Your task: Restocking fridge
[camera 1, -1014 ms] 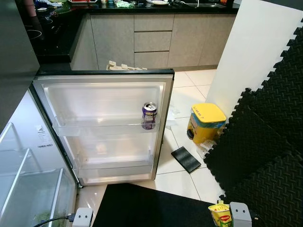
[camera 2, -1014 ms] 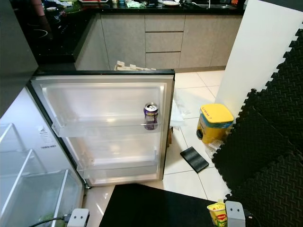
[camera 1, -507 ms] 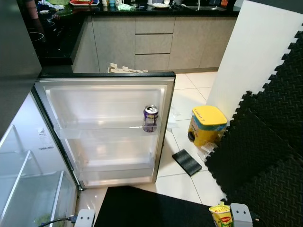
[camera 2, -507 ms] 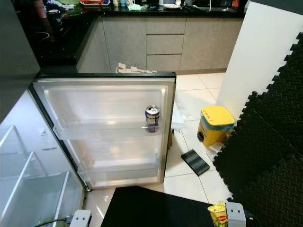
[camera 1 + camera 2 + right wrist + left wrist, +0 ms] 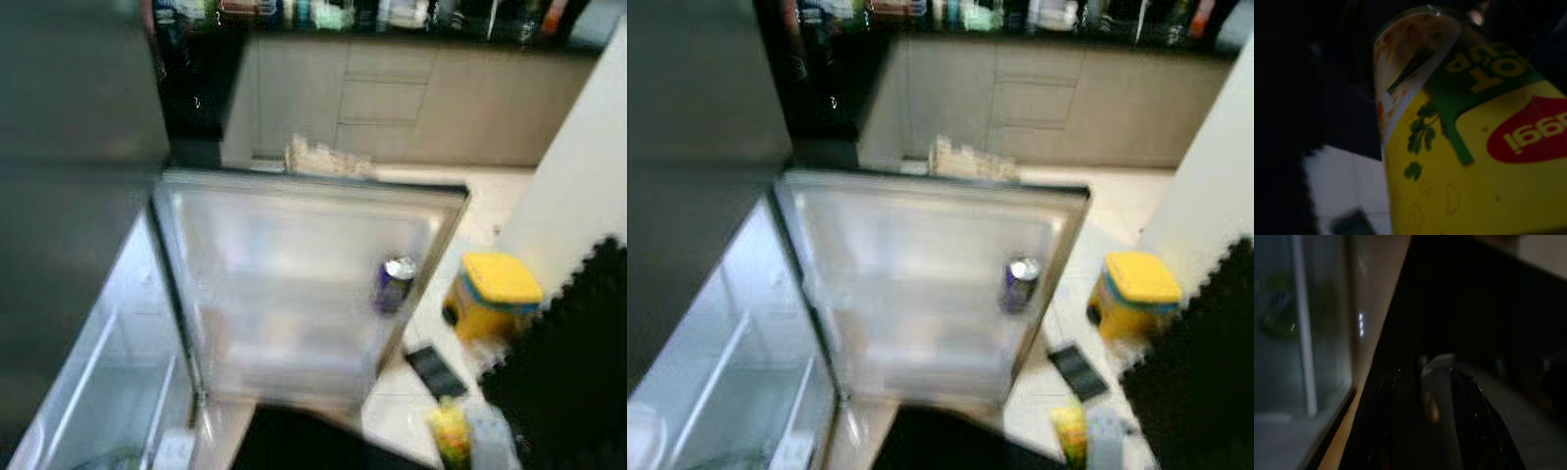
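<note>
The fridge door (image 5: pixel 294 264) stands wide open, and a purple can (image 5: pixel 395 283) sits on its middle shelf at the hinge-far side. To the left is the lit fridge interior (image 5: pixel 108 392) with glass shelves. A yellow Maggi noodle cup (image 5: pixel 1474 147) lies close against my right gripper (image 5: pixel 480 441), which is low at the bottom right and shut on it; the cup (image 5: pixel 451 436) looks blurred in the head views. My left gripper (image 5: pixel 1425 416) hangs low beside the fridge, its two black fingers (image 5: pixel 1391 421) apart with nothing between them.
A yellow bin (image 5: pixel 495 294) and a flat black object (image 5: pixel 438 370) are on the tiled floor right of the door. Black foam mats (image 5: pixel 578 382) and a white panel (image 5: pixel 588 176) close off the right. Grey kitchen cabinets (image 5: pixel 392 98) stand behind. A dark mat (image 5: pixel 294 446) lies at my feet.
The whole picture has swung and blurred: the camera turned left, so the door, can and bin sit further right. The can stays on its shelf and the cup stays in my right gripper.
</note>
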Robot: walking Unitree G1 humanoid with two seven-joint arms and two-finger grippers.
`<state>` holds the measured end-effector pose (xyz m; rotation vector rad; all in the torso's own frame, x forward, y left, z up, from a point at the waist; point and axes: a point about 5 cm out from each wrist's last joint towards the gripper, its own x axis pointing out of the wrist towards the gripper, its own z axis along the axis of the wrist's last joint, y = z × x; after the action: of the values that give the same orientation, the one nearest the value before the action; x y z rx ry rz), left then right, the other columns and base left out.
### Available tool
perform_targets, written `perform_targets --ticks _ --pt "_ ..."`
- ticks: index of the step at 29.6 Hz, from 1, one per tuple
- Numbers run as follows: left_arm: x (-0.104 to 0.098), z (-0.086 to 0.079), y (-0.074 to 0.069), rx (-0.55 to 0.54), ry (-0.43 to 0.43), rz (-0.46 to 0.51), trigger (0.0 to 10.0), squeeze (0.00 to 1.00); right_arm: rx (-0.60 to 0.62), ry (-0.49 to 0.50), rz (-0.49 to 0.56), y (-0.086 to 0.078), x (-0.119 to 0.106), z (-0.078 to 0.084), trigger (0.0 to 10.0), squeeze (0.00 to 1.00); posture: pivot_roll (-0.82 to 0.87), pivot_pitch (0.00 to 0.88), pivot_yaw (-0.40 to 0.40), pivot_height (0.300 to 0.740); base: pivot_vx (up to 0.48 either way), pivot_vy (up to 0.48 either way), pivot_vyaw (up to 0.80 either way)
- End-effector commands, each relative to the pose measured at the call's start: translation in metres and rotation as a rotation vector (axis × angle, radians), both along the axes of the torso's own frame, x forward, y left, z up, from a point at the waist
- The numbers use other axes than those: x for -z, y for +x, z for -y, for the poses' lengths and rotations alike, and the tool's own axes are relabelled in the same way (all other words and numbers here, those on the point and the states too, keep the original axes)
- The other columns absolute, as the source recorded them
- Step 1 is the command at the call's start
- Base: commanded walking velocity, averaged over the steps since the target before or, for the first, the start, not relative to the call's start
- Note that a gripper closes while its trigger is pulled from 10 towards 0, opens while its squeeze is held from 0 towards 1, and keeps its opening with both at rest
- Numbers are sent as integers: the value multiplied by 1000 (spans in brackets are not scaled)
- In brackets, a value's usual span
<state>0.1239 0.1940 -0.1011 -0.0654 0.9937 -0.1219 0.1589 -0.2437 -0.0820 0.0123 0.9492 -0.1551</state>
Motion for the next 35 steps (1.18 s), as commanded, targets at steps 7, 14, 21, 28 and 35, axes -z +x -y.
perform_targets --ticks 7,14,21,28,35 --pt "0 8 1 17 -56 -1 10000 0 17 -27 -47 -15 3 12 10000 0 -64 0 -16 740 0 -137 0" --pt "1 9 0 28 -74 -12 10000 0 18 -28 -46 -14 3 12 10000 0 -65 0 -13 740 0 -480 0" --pt "0 9 3 8 -69 2 10000 0 22 -26 -50 -15 3 12 10000 0 -65 0 -13 740 0 -248 0" --pt "0 10 3 12 -74 4 10000 0 27 -24 -52 -16 3 12 10000 0 -69 0 -12 740 0 0 0" --pt "0 7 2 7 -60 0 10000 0 43 -17 -56 -18 4 12 10000 0 -69 0 -12 740 0 0 0"
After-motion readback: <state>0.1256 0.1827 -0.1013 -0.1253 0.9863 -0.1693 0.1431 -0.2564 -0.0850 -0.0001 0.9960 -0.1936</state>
